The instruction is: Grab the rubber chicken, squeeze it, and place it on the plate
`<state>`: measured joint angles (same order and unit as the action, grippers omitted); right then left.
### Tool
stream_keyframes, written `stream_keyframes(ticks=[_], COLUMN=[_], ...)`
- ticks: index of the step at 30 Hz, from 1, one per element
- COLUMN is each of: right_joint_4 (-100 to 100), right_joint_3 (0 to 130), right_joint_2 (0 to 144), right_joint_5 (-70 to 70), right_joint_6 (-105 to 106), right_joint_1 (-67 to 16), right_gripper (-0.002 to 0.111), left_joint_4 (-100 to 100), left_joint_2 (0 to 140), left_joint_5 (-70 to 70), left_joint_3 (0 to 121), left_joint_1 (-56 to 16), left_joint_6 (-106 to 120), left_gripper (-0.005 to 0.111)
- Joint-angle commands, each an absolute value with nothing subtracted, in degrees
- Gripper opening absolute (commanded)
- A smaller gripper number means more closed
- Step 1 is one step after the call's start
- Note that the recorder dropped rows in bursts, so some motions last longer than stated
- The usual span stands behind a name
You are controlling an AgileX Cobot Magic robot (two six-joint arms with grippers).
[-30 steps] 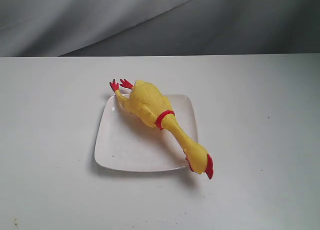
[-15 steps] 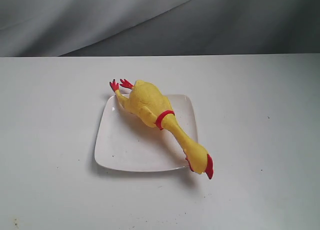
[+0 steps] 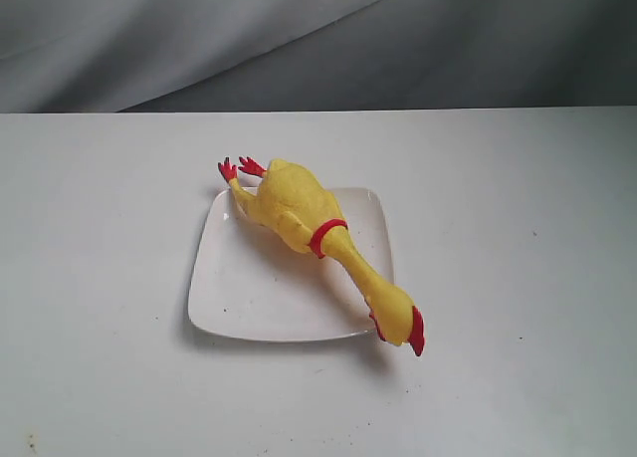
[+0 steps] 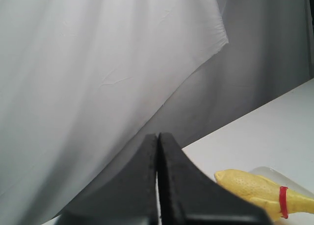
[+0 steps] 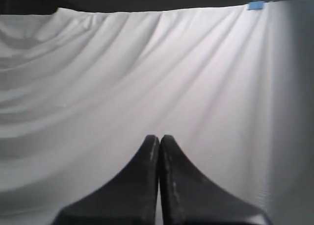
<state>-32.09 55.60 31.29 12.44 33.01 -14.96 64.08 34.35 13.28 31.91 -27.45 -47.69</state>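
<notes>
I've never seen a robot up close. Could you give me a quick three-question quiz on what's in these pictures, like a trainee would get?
1. True or false: the chicken lies wholly within the plate.
2. The ring round the chicken's neck is: A red, B blue, C green.
3. Are the left gripper and the right gripper open or shut?
Key: 1 false: its head and feet stick out past the rim. 2 A. 3 both shut, holding nothing.
</notes>
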Motion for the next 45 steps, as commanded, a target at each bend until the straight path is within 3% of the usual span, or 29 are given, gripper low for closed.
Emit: stream_keyframes(ticks=[1, 13, 20, 27, 37, 45], right_joint_4=[-25.13, -22.03, -7.03, -3.20, -2.10, -2.10], right_joint_3=[49.86, 35.76, 31.86, 24.09, 5.25, 0.00], right_joint_2=[23.88, 7.73, 4.92, 4.20, 4.16, 0.34], right_joint_5=[14.79, 14.48, 18.35, 20.38, 11.90, 13.71], right_joint_6=[26.88, 16.59, 1.36, 1.28, 0.87, 0.74], right_joint_1=[-7.04, 4.48, 4.70, 4.70, 4.70, 4.70], right_gripper=[0.000, 0.000, 0.000, 0.000, 0.000, 0.000], left_joint_4=[63.52, 63.52, 63.52, 63.52, 63.52, 63.52], left_joint_2=[33.96, 33.96, 33.96, 33.96, 33.96, 33.96], left_joint_5=[13.38, 13.38, 13.38, 13.38, 13.38, 13.38], left_joint_3=[31.67, 31.67, 31.67, 31.67, 31.67, 31.67], left_joint_1=[-27.59, -27.59, -27.59, -27.59, -27.59, -27.59], left_joint_6=[-47.88, -47.88, -47.88, -47.88, -47.88, -47.88], left_gripper=[0.001, 0.001, 0.001, 0.001, 0.001, 0.001])
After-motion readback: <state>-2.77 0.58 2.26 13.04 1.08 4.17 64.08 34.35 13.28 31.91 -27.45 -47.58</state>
